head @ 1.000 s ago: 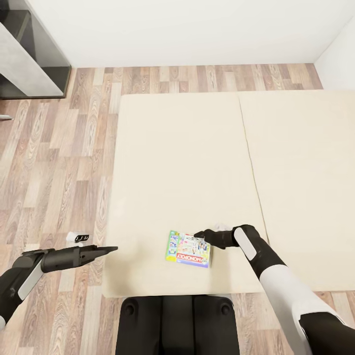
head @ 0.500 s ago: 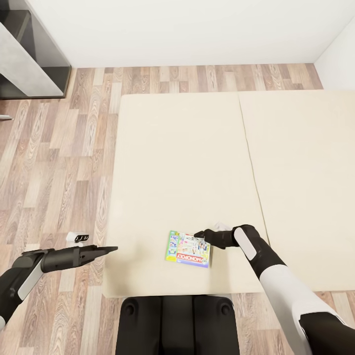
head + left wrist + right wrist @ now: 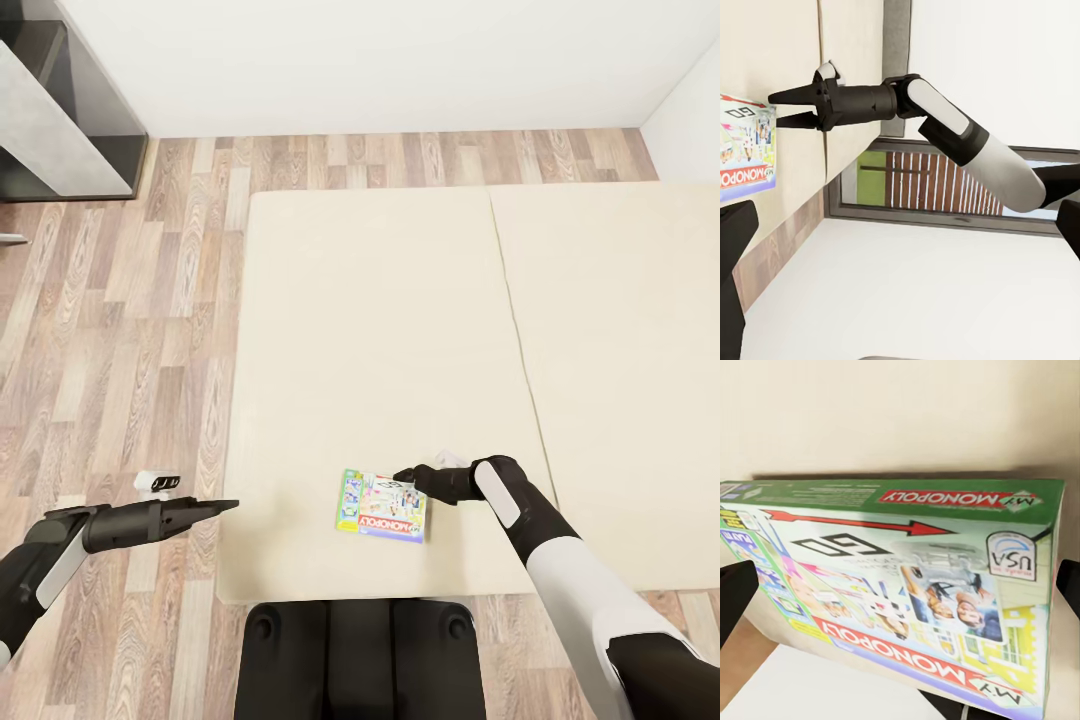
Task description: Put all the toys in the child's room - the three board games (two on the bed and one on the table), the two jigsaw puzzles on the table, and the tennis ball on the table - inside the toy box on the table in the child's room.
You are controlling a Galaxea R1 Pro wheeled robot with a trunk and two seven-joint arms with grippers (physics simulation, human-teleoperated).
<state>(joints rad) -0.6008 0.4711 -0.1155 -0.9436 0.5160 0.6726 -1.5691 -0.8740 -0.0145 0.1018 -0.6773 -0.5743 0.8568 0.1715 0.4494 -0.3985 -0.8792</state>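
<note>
Right gripper (image 3: 400, 476) holding a board game (image 3: 381, 506) by its edge above the beige bed (image 3: 400, 330).

The green-bordered Monopoly box is held up over the mattress near the edge closest to the robot, and the right arm reaches across the bed so that its fingertips sit at the box's upper right corner. In the left wrist view the right gripper's (image 3: 784, 107) two dark fingers stand slightly parted, the box's corner between their tips. The right wrist view shows the box (image 3: 900, 585) close ahead. The left gripper (image 3: 228, 506) hangs over the wood-plank floor (image 3: 120, 330) at the bed's edge; whether its fingers are released or clenched cannot be told.
</note>
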